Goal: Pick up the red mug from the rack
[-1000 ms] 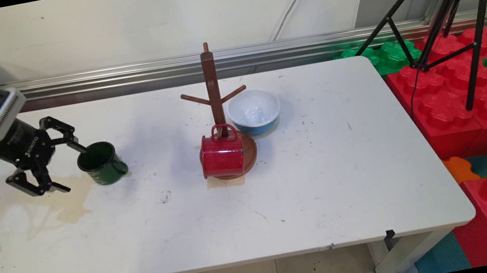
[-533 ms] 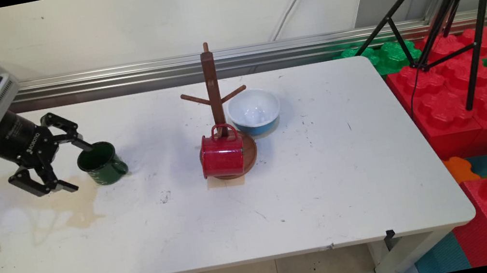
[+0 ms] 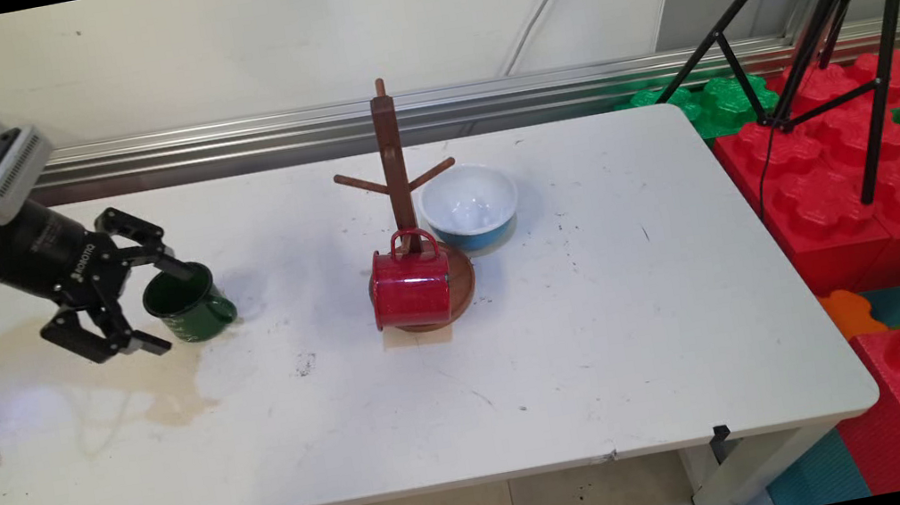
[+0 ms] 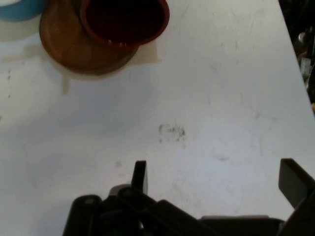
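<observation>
Low over the tabletop's (image 3: 606, 327) left side, gripper (image 3: 171, 304) angled toward the green mug (image 3: 190, 303), fingers (image 3: 148, 341) spread wide apart, one tip over the mug's open mouth, the other just beside its near wall. Nothing clamped. Mug upright, handle turned right. Well to the right: wooden mug tree (image 3: 400, 197), red mug (image 3: 412, 286) hanging from it by the handle, blue-and-white bowl (image 3: 469, 206) just behind.

The gripper (image 3: 162, 305) was black; the mug (image 3: 190, 303) at left of frame was dark green; the mug (image 3: 411, 287) at centre was red; its stand (image 3: 395, 169) was brown; the bowl (image 3: 469, 206) was white inside, blue outside; the table (image 3: 608, 336) was white, stained tan at left.
</observation>
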Robot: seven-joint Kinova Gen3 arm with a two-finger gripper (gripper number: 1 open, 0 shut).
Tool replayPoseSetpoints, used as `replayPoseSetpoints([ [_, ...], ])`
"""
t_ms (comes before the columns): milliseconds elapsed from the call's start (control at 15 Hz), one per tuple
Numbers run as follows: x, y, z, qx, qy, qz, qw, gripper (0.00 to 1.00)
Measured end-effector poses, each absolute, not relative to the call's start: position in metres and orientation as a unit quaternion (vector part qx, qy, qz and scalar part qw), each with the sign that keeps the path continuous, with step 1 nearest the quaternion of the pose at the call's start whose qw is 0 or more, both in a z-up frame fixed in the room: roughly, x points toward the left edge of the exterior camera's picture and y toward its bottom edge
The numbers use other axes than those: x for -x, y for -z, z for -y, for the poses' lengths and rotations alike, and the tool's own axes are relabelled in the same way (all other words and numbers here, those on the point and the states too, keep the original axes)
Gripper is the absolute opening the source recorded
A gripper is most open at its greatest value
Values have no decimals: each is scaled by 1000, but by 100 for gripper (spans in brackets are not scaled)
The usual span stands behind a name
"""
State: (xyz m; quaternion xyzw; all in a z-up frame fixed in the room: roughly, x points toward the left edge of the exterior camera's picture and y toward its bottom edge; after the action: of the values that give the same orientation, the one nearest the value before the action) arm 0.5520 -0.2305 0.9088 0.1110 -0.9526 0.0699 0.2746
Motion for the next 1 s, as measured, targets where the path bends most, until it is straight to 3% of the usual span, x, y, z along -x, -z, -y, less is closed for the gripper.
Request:
replayPoseSetpoints([
  [1000,-508,-870,255,-168,-42,927,333,100],
])
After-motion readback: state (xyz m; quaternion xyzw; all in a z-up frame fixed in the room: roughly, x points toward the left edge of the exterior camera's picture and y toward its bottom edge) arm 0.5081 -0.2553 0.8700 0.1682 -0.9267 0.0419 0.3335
